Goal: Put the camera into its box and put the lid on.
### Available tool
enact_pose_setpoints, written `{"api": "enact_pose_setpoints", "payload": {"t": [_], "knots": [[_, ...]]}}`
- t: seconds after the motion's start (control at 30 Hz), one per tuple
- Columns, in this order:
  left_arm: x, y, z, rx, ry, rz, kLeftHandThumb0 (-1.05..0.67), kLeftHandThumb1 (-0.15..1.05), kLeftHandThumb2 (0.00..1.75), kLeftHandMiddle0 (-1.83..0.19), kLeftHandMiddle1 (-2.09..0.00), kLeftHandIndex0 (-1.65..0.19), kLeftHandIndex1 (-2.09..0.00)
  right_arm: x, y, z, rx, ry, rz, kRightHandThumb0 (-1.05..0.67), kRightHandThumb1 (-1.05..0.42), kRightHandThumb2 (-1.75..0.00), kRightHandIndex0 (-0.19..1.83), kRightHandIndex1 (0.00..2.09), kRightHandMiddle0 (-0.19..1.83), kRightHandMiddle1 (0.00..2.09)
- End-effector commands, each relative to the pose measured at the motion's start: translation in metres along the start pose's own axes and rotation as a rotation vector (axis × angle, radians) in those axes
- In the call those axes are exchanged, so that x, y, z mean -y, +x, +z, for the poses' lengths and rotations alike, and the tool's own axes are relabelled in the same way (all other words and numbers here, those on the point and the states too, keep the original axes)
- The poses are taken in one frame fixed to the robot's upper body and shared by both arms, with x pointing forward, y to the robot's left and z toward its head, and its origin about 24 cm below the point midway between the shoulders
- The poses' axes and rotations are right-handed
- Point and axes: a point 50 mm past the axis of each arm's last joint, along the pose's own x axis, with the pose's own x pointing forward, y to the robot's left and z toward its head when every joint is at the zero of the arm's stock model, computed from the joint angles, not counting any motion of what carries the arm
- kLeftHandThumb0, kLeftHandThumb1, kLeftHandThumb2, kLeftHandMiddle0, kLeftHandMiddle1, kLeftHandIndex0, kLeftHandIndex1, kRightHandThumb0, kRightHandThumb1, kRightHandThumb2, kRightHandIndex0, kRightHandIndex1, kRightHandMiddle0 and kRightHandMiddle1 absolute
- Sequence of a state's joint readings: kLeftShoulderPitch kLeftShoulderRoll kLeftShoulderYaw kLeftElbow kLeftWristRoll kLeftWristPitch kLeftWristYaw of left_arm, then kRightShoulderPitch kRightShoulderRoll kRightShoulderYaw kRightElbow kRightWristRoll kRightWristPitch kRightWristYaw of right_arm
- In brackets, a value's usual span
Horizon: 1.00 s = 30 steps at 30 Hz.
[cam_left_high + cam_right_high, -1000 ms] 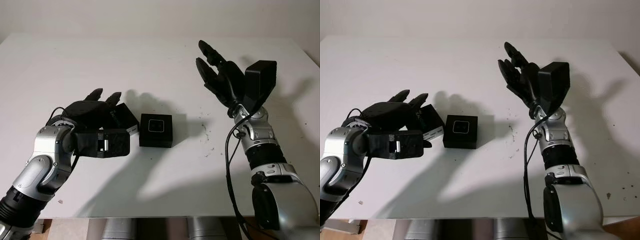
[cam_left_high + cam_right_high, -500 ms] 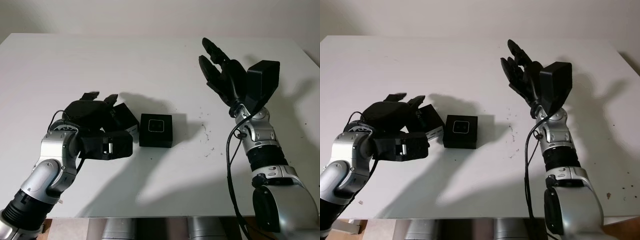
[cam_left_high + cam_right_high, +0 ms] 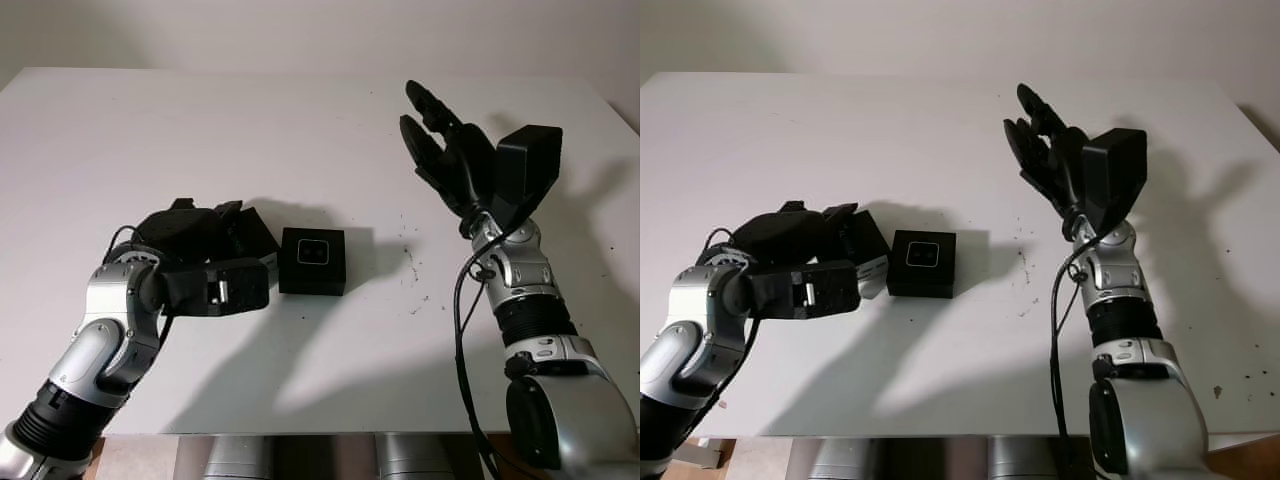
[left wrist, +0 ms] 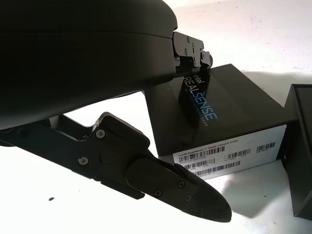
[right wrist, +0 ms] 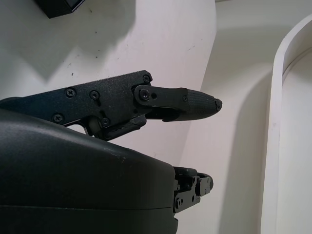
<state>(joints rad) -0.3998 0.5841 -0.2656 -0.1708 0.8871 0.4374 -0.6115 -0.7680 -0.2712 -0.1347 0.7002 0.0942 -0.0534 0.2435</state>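
Note:
A small square black box (image 3: pixel 312 260) stands mid-table, with a pale-rimmed square showing on its top. Just left of it lies a flat black box printed "RealSense" (image 4: pixel 219 122) with a white barcode label on its side, tilted against the table. My left hand (image 3: pixel 232 222) is open over this printed box: upper fingertips (image 4: pixel 192 48) touch its top near the lettering, and the thumb (image 4: pixel 185 190) sits in front of the label side with a gap. My hand hides much of the box in the eye views. My right hand (image 3: pixel 440 140) is open, raised at the right, holding nothing.
The white table (image 3: pixel 300 130) stretches wide behind and to the left of the boxes. Small dark specks mark it right of the square box. The near table edge runs just below both forearms.
My left hand has moved right, slightly back and down, its fingers lowering onto the printed box. The right hand has barely moved. Both boxes stay put.

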Motion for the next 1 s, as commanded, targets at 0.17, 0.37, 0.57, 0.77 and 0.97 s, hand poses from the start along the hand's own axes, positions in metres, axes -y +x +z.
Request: {"api": "enact_pose_setpoints", "payload": {"t": [0.17,0.37,0.57,0.77,0.97], "knots": [[0.015,0.002,-0.001,0.043,-0.106,0.094,-0.47,0.91,0.05,-0.24,-1.25,-0.38,-0.24,0.004,-0.004,0.002,0.015,-0.012,-0.016,-0.51,-1.05,-0.43,0.09,0.06,0.14,0.06],[0.02,0.004,-0.007,0.092,-0.266,0.214,-0.04,0.97,0.06,-0.41,-1.48,-0.44,-1.08,0.004,-0.005,0.0,0.01,0.001,-0.014,-0.5,-1.05,-0.44,0.09,0.05,0.13,0.06],[0.013,0.008,-0.019,0.061,-0.348,0.245,-0.08,0.97,0.05,-0.44,-1.41,-0.37,-1.23,0.004,-0.007,-0.002,0.001,-0.002,-0.01,-0.5,-1.05,-0.44,0.08,0.05,0.13,0.06],[0.001,0.007,-0.027,0.044,-0.375,0.274,-0.1,0.97,0.05,-0.44,-1.42,-0.34,-1.23,0.003,-0.008,-0.004,-0.005,-0.001,-0.012,-0.5,-1.05,-0.45,0.08,0.05,0.13,0.05],[-0.019,0.005,-0.035,0.023,-0.378,0.298,-0.09,0.97,0.05,-0.44,-1.38,-0.33,-1.24,0.003,-0.008,-0.004,-0.002,0.015,-0.007,-0.51,-1.05,-0.45,0.06,0.05,0.12,0.05]]}}
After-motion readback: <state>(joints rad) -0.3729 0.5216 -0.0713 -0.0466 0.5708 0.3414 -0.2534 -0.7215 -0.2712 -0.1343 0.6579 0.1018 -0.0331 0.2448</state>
